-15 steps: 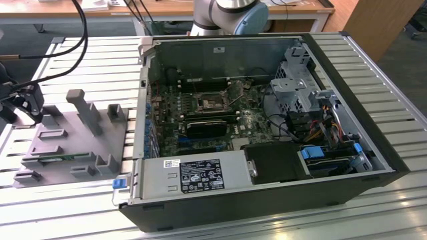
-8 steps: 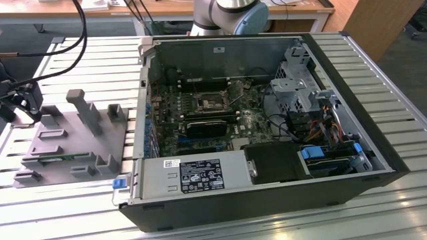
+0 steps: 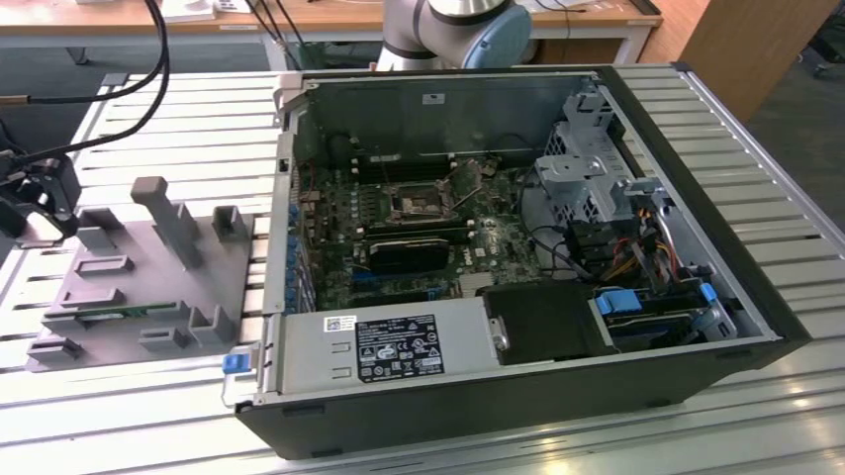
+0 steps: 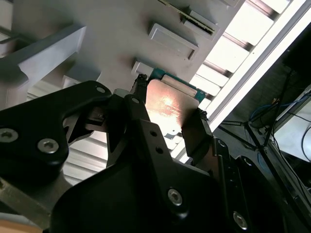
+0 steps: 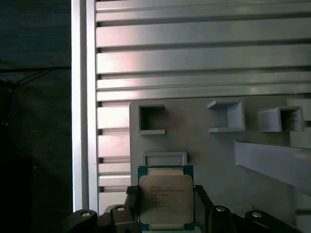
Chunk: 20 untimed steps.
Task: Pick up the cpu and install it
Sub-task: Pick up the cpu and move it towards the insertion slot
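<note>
The cpu (image 5: 164,191) sits between the gripper (image 5: 165,201) fingers (image 5: 130,200), clamped on two opposite edges with its metal top facing the first wrist view. It's well above the grey fixture plate (image 5: 209,155), near one of its shallow pockets (image 5: 164,158). In the exterior view the gripper hangs at that plate's left end - well apart from the open computer case (image 3: 436,109), whose socket (image 3: 415,203) sits bare.

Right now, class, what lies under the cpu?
The grey fixture plate shows around the cpu, held in the hand. The spot directly beneath is covered by the cpu itself.
</note>
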{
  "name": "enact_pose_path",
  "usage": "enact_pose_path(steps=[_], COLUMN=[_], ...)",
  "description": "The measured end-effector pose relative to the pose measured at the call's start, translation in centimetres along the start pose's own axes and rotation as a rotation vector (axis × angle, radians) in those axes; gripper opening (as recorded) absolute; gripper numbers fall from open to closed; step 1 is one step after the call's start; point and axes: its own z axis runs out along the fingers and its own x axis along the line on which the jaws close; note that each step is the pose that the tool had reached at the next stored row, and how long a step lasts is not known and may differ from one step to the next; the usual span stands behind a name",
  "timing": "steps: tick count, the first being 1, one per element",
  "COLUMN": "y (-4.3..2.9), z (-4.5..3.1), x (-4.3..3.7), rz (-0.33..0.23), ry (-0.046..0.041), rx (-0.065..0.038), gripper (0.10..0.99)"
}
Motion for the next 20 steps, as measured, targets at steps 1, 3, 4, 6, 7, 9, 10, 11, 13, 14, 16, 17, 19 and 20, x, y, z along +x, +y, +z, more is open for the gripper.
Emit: enact_pose_path(steps=[1,3,4,6,7,9,10,11,13,14,16,17,19,20], y=[0.02,0.04,0.06,0.08,0.09,0.11,0.13,0.14,0.18,0.19,0.22,0.24,0.28,0.29], z=[-0.1,-0.3,-0.4,-0.61,-0.72,-1.01,-1.19,-1.36,-1.74,-1.93,-2.32,-2.53,-2.96,-3.17], x=[0.0,0.01,0.01,0.02,0.02,0.03,0.03,0.03,0.04,0.05,0.06,0.06,0.07,0.08], rz=[0.0,0.0,0.0,0.0,0.0,0.0,0.0,0.0,0.0,0.0,0.0,0.0,0.0,0.0], ry=[0.0,0.0,0.0,0.0,0.0,-0.0001,0.0,0.0,0.0,0.0001,-0.0001,-0.0001,0.0,0.0001], rx=[0.0,0.0,0.0,0.0,0.0,0.0,0.0,0.0,0.0,0.0,0.0,0.0,0.0,0.0], gripper=[0.541,0.541,0.541,0.541,0.541,0.541,0.541,0.541,0.541,0.541,0.541,0.541,0.541,0.541])
